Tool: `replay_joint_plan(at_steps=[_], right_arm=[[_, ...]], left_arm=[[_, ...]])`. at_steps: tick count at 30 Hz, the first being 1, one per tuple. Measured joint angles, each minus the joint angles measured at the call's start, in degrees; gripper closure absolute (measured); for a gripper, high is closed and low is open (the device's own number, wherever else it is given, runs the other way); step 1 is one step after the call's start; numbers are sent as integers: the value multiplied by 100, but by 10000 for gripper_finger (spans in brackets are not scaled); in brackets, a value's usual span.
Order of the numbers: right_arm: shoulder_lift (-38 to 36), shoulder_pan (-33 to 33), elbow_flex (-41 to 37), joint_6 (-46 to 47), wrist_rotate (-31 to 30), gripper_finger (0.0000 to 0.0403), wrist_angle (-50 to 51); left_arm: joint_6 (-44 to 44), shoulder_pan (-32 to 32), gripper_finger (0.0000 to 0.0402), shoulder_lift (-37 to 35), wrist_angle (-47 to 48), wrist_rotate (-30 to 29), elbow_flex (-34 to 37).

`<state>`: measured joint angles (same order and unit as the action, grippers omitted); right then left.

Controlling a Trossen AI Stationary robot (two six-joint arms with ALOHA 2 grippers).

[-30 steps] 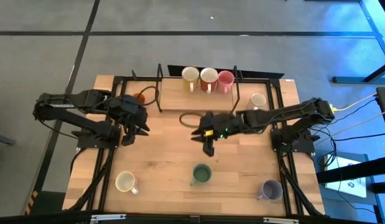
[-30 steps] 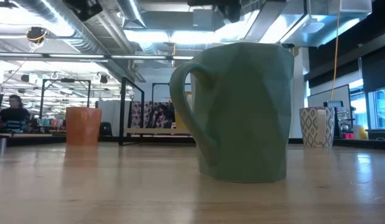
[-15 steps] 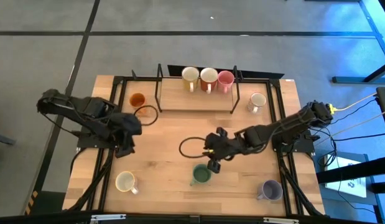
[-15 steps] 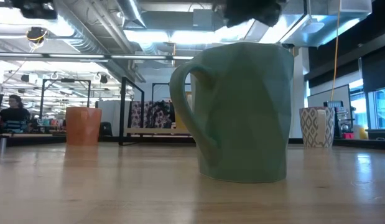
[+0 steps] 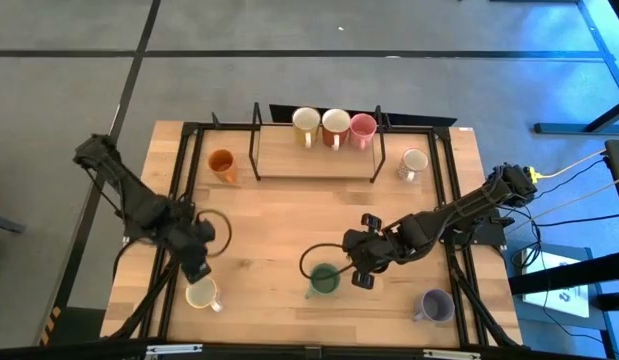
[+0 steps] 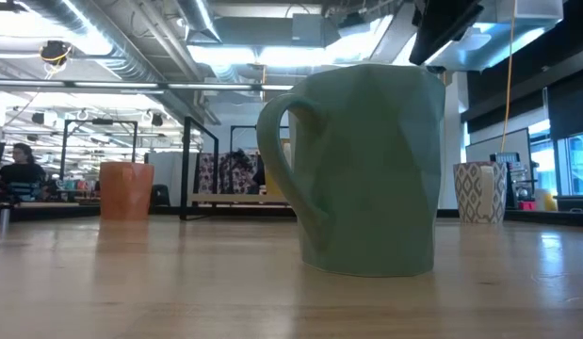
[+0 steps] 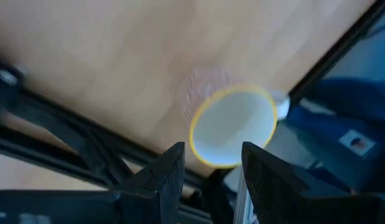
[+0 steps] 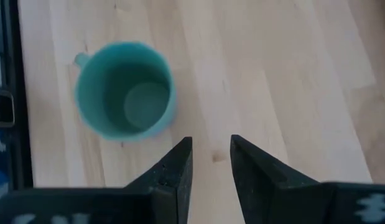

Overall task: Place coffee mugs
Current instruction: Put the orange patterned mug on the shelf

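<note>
The coffee mugs are spread over the pale wooden table (image 5: 279,200). The green ceramic mug (image 5: 323,281) stands upright near the front edge, about mid-width, its handle toward the left arm's side; in the low view it fills the middle of the picture (image 6: 362,169). The right gripper (image 5: 361,268) hangs just beside this mug, on the side away from its handle. In the right wrist view its two dark fingers (image 8: 173,171) stand a narrow gap apart with bare wood between them, pinching nothing; the green mug (image 8: 125,92) lies ahead of the tips and apart from them.

The left gripper (image 5: 196,262) is over the front left part of the table, just beside the cream ceramic mug with a yellow rim (image 5: 201,293). In the left wrist view its fingers (image 7: 164,171) are parted and hold nothing, with the cream mug (image 7: 234,126) showing past the tips, partly behind the gap; whether they touch it I cannot tell.

The lavender mug (image 5: 434,305) sits at the front right corner. The orange mug (image 5: 222,163) stands far left at the back, a patterned white mug (image 5: 414,162) far right. On the raised wooden shelf in a black frame (image 5: 279,155) at the back, a cream mug (image 5: 306,124), a red mug with a white inside (image 5: 335,125) and a pink mug (image 5: 362,128) stand in a row, close together.
</note>
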<state>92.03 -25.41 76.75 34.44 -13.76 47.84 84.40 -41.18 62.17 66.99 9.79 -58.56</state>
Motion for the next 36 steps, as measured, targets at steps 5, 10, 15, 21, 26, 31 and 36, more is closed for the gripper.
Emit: replay_joint_plan(at_steps=[5, 10, 15, 21, 26, 31, 36], right_arm=[[0, -25, 0, -301, 2, 306, 32], [0, -8, 0, -336, -80, 306, 34], [-2, -8, 0, -344, -122, 306, 32], [-2, -8, 0, -341, -122, 306, 30], [-2, -8, -2, -331, -253, 306, 28], [-2, -8, -2, -329, -384, 306, 28], [-2, -8, -2, -329, -611, 306, 28]], left_arm=[[814, -764, 248, 299, -438, 43, 293], [1194, -1078, 248, 670, -532, -157, 327], [1253, -1155, 248, 991, -523, -483, 330], [1085, -1155, 248, 1440, -512, -590, 330], [634, -1155, 250, 1846, -514, -668, 334], [-121, -1153, 296, 2094, -469, -737, 334], [-952, -1033, 378, 2047, -495, -777, 334]])
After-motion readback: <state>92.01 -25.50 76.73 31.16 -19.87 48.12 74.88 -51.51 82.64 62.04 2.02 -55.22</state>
